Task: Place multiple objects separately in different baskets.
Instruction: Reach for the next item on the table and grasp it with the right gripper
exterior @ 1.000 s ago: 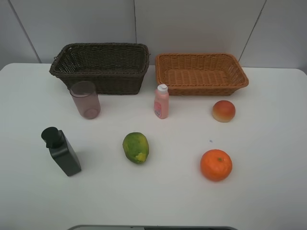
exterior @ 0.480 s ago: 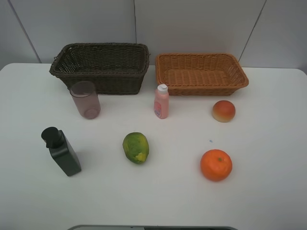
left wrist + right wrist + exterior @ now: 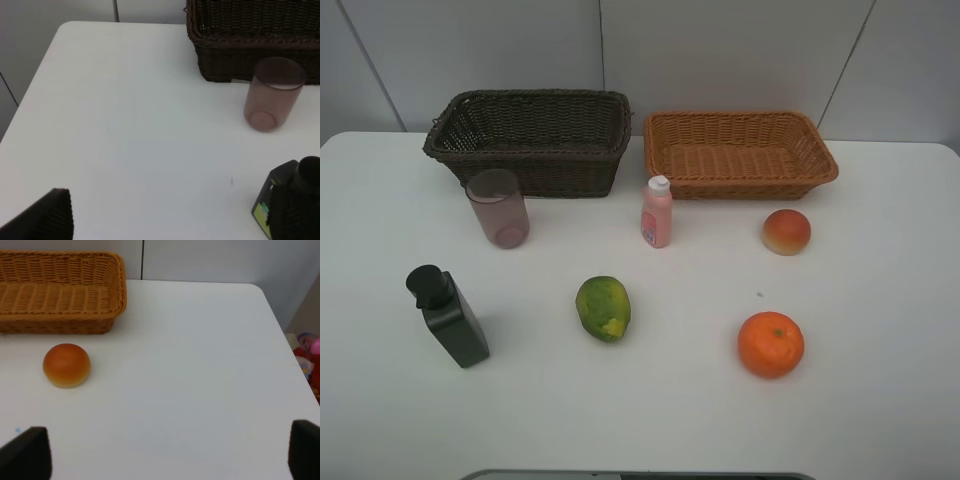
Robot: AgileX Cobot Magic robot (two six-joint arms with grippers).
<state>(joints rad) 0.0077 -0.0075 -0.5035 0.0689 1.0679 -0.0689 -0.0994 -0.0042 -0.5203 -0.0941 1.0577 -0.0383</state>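
Note:
In the exterior high view, the dark brown basket [image 3: 530, 140] and the orange-tan basket [image 3: 738, 152] stand side by side at the back. On the table in front lie the pinkish cup [image 3: 499, 208], the pink white-capped bottle [image 3: 656, 212], the peach-like fruit [image 3: 786, 231], the black pump bottle [image 3: 448, 316], the papaya-like fruit [image 3: 603, 308] and the orange [image 3: 770, 344]. No gripper shows in this view. The left gripper [image 3: 172, 220] is open above bare table, with the cup [image 3: 274, 93] and pump bottle [image 3: 290, 197] ahead. The right gripper [image 3: 165, 452] is open, with the peach-like fruit [image 3: 66, 365] ahead.
The white table [image 3: 880, 400] ends at a grey wall behind the baskets. The right wrist view shows the table's right edge [image 3: 280, 330] with coloured items on the floor beyond it. The left wrist view shows the table's left edge [image 3: 30, 95].

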